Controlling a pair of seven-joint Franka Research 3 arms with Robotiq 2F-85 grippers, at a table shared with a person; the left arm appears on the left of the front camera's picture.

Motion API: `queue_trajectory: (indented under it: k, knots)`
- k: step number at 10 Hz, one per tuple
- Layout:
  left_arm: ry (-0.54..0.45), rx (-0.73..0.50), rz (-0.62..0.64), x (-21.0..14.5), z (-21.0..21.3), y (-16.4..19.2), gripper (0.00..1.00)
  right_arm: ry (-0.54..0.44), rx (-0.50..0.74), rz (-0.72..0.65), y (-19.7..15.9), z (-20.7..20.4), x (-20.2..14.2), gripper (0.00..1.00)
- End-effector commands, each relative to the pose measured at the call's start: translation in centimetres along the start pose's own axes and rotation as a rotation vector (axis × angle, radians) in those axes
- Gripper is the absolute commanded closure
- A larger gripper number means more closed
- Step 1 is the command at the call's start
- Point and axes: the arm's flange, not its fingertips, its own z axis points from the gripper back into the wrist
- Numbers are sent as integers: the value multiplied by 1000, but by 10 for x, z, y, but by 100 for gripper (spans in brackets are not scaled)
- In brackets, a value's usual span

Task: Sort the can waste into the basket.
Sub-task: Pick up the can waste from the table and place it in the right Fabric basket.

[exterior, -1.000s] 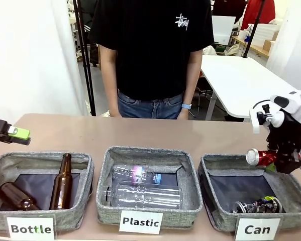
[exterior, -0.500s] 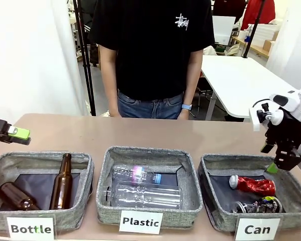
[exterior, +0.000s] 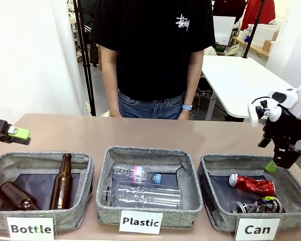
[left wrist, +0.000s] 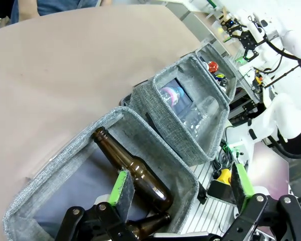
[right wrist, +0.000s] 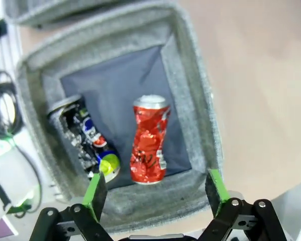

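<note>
The bare worktop (exterior: 140,133) at 12 o'clock, between the three bins and the person (exterior: 153,55), lies open. In the basket (exterior: 210,173), the red can (exterior: 252,184) and dark can (exterior: 258,205) crowd 3 to 6 o'clock; its lining toward 9 is free.

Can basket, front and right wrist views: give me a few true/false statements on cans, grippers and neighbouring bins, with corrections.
1. The red can lies inside the Can basket. True.
2. The right gripper is clamped on the red can. False: its jaws are open above the basket and hold nothing.
3. The dark can lies beside the red can in the same basket. True.
4. The Plastic basket holds brown glass bottles. False: it holds clear plastic bottles.
5. The left gripper is open. True.
</note>
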Motion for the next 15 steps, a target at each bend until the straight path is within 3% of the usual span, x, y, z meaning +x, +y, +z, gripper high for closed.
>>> queue_trajectory:
  k: [1,2,3,4,6,8,11,14,15]
  knots:
    - [9,-10,2,-2,2,-2,0,-118,33,-64,-17,-2,6,0]
    - [9,-10,2,-2,2,-2,0,-211,56,-193,-26,-4,12,0]
    - [9,-10,2,-2,2,-2,0,-354,37,-321,-37,-3,20,0]
    - [9,-10,2,-2,2,-2,0,-502,98,-404,-46,-1,25,0]
    - [9,-10,2,-2,2,-2,0,-796,370,-653,-71,-1,23,0]
    - [9,-10,2,-2,2,-2,0,-1002,598,-760,-91,-10,-1,0]
    - [9,-10,2,-2,2,-2,0,-1024,656,-746,-99,-39,-22,0]
    - [9,-10,2,-2,2,-2,0,-833,551,-634,-93,-58,-14,0]
    - [9,-10,2,-2,2,-2,0,-969,672,-760,-90,-57,-29,0]
